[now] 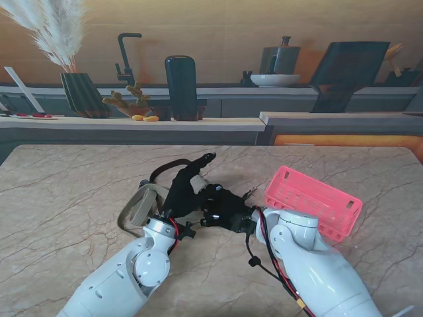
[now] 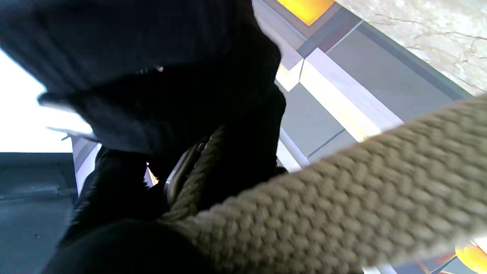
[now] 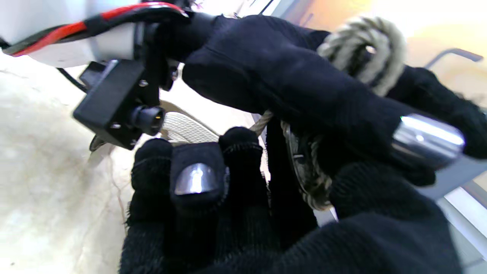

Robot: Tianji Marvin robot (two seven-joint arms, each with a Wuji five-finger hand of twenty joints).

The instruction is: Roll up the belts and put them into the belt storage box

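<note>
The left hand (image 1: 187,188) and the right hand (image 1: 225,210), both in black gloves, are brought together over the middle of the marble table (image 1: 66,198), with the fingers of each touching those of the other. A beige woven belt (image 1: 140,201) is gripped by the left hand: a roll of it is seen wound at the fingers (image 3: 357,45) in the right wrist view, and a loose loop trails from the palm side onto the table, on the side of the left forearm. In the left wrist view the webbing (image 2: 342,190) is seen close across the palm, with a metal buckle (image 2: 179,173) lying between the dark fingers. The right hand's fingers (image 3: 198,179) are curled closed against the belt and the left hand; whether the belt is truly clamped by them cannot be told. A dark brown belt (image 1: 182,165) lies curved on the table just behind the back of the left hand. The pink belt storage box (image 1: 314,201) stands tilted on the table beside the right wrist, apart from both hands.
</note>
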